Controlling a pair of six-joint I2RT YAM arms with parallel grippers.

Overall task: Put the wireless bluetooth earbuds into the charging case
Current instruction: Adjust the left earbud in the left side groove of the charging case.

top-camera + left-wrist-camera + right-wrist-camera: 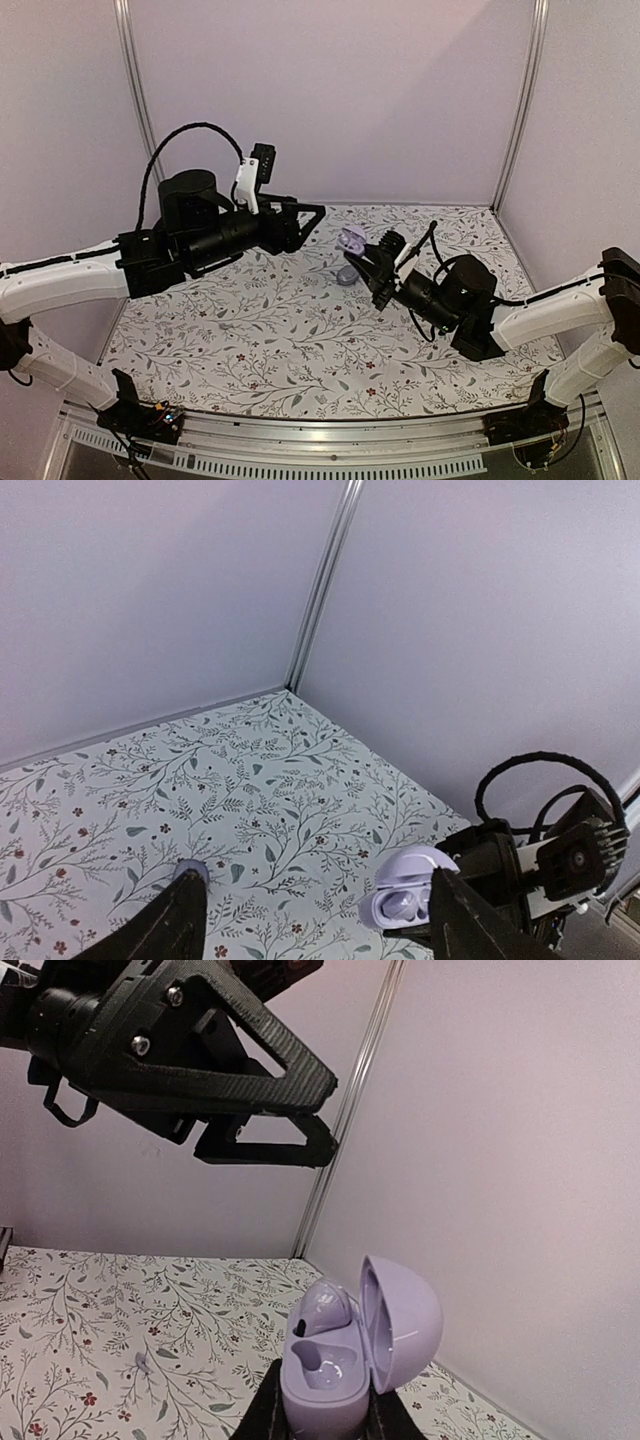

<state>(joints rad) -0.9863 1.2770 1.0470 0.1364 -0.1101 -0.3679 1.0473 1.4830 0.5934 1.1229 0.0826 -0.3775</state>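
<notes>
My right gripper [362,258] is shut on the base of the lavender charging case [352,240] and holds it above the cloth with its lid open. In the right wrist view the case [340,1380] sits upright between my fingers [265,1412]. One earbud [325,1308] rests in its far socket and the near socket is bare. A rounded grey thing lies on the cloth below the case and shows beside my left fingertip in the left wrist view [191,869]. My left gripper [315,218] is open and empty, raised to the left of the case [410,892].
A floral cloth [260,330] covers the table. Pale walls with a metal corner post [322,580] close the back and sides. The left gripper's black frame [230,1070] hangs above and left of the case in the right wrist view.
</notes>
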